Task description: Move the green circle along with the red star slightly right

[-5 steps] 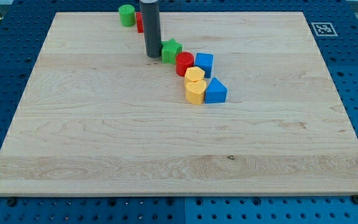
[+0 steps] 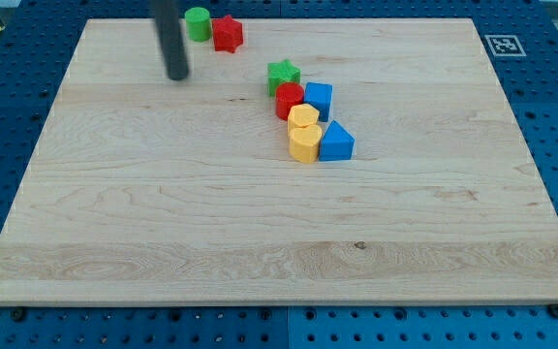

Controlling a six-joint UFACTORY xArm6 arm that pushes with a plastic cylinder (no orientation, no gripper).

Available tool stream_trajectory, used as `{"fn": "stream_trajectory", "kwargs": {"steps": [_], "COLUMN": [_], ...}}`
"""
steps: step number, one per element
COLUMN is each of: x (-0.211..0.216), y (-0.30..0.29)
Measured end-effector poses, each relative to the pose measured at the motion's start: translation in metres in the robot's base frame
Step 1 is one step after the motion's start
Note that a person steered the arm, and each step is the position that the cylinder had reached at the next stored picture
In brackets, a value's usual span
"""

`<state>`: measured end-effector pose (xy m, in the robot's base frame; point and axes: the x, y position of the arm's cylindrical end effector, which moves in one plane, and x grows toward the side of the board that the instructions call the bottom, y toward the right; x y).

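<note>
Green circle [image 2: 198, 22] and red star [image 2: 227, 33] sit touching, side by side, at the top of the frame just left of centre, right up against the counter's [image 2: 163, 242] far edge, circle on the left, star on the right.

Biggest thing first: the counter, a broad pale wooden board, wide open across its lower half and its left side. Along the top edge, plenty of bare wood runs rightward from the star, so a slight shift right looks unobstructed.

Next, the cluster in mid-frame: green star [image 2: 282, 75], red cylinder [image 2: 289, 99], blue cube [image 2: 318, 99], two yellow blocks [image 2: 304, 134], blue triangle [image 2: 336, 142], all packed in a diagonal line, well below the pair and clear of its path.

Then my tip [image 2: 177, 77], down on the wood in the upper left, below and a touch left of the circle, apart from it. No jaws on this rig, just a bare rod, so nothing open or closed to report.

Handling call: small, hard, light plastic pieces, likely to slide easily. Push the circle's left face so it drives the star ahead. The round side could let the star slip off-line, and that top edge is close, so keep the push level.
</note>
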<state>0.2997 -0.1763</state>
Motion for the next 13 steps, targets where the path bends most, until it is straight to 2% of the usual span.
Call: {"fn": "stream_trajectory", "kwargs": {"steps": [1,2,3,4,6,8,9,10,11,12,13], "x": [-0.058,-0.108,-0.109,-0.108,-0.108,-0.092,-0.087,-0.089,-0.105,-0.100,-0.068], "y": [-0.082,-0.094,-0.092,-0.063,0.046,0.117,0.124,0.106,0.062,0.020,0.015]}}
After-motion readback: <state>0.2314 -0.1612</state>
